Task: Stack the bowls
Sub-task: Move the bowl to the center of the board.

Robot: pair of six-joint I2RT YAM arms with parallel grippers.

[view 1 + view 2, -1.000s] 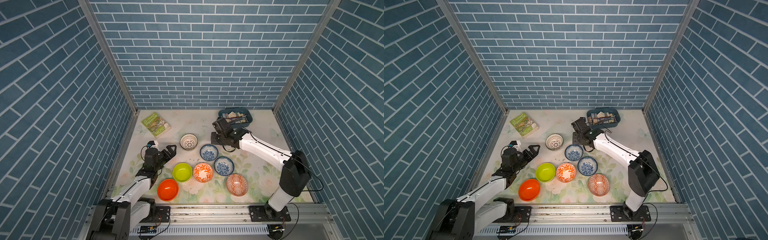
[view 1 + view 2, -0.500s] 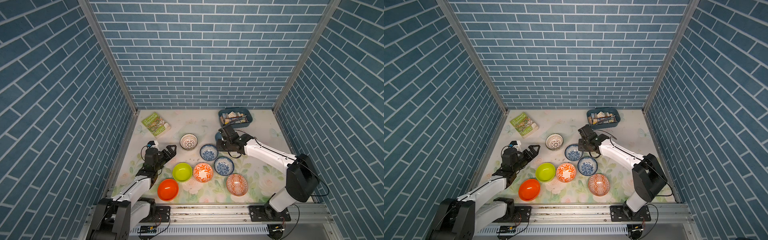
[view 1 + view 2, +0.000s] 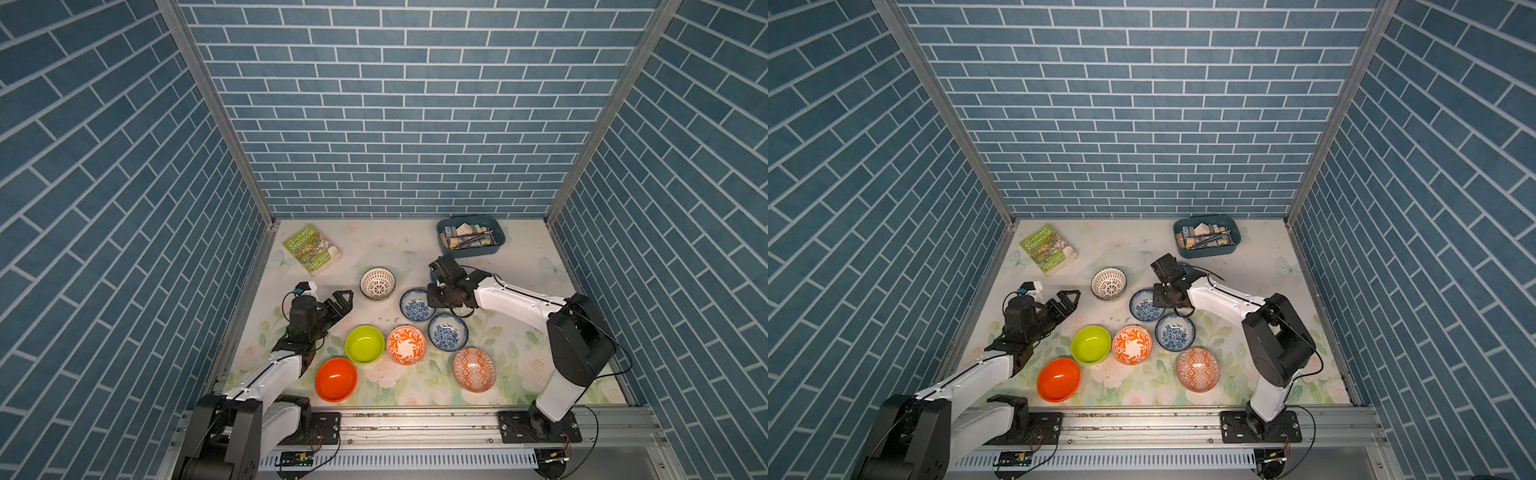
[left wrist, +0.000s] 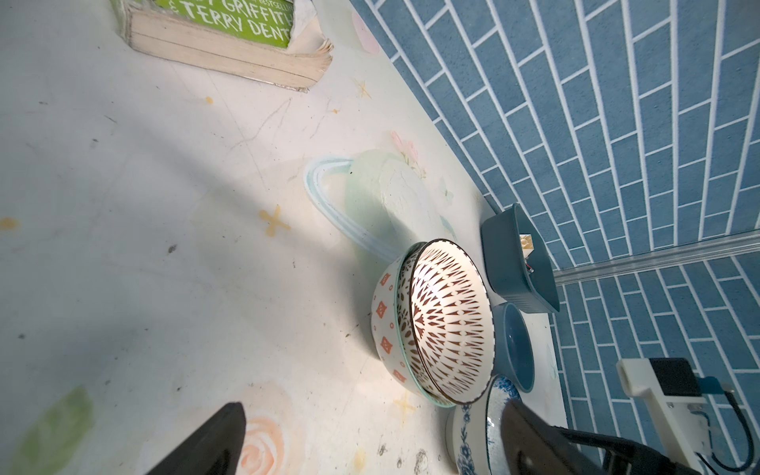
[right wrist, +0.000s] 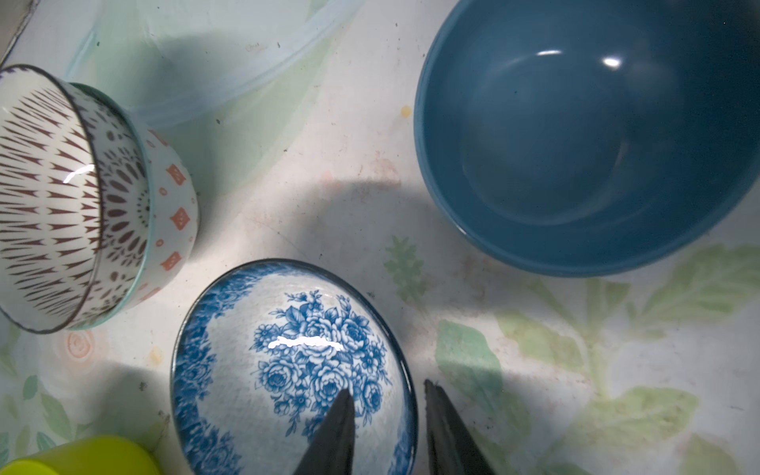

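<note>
Black tips of the right tool [image 5: 386,386] are standing slightly apart, straddling the right rim of a floral bowl [image 5: 288,362] on the worktop [image 3: 528,257], beside the lattice bowl [image 5: 45,197]. Grasping seems underway; the next move is calling for a pinch and level lift. Left tool [image 3: 345,302] is hanging wide open. Rim contact is being cropped; the arm [image 3: 511,301] is mostly hiding the blue bowl [image 5: 575,135] in both top views.

Robot lab cell, staged: printed blue-brick wall panels [image 3: 395,124] on three sides, left arm [image 3: 270,374] and right arm [image 3: 515,301] bolted to aluminium rail [image 3: 415,422] along table [image 3: 519,257] front edge.
</note>
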